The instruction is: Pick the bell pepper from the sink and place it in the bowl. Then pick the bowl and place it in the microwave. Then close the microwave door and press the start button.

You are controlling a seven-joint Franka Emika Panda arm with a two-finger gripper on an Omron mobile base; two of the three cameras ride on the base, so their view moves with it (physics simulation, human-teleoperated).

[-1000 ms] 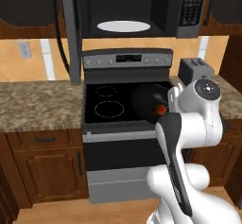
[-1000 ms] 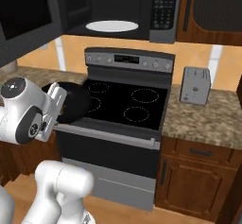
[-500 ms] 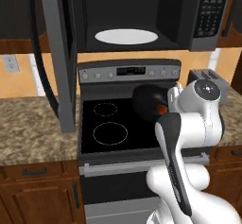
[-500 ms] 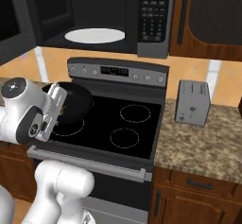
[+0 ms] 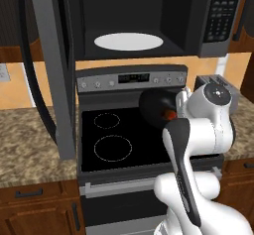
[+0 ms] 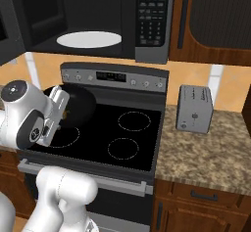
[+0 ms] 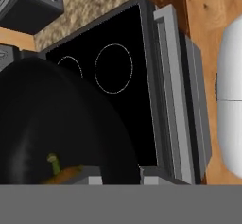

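**Operator:** Pepper first. The bell pepper point(image 7: 60, 172) sits low inside the bowl point(image 7: 52, 124), green stem up, and I have the bowl lifted above the stove point(image 6: 122, 133), over its left burners as the right base camera shows it.

**Supervisor:** And the hand?

**Operator:** My gripper point(image 7: 120, 179) is clamped on the bowl's rim; the fingers point(image 7: 97, 180) are pinched nearly together on its near edge in the hand camera. In the left base camera the bowl point(image 5: 156, 107) hangs just ahead of my wrist, below the microwave point(image 5: 149, 21).

**Supervisor:** So which step?

**Operator:** I judge the pepper step done, and I'm carrying the bowl to the microwave. The microwave door point(image 5: 49, 65) stands swung wide to the left, and the white turntable point(image 5: 129, 41) is bare. Next I'd need to raise the bowl to the cavity's height, keep it level, and clear the lower lip before pushing in.

**Supervisor:** Surroundings?

**Operator:** Speckled granite counter point(image 6: 206, 152) either side, a toaster point(image 6: 195, 108) on the right, wooden cabinets point(image 6: 211, 206) below.
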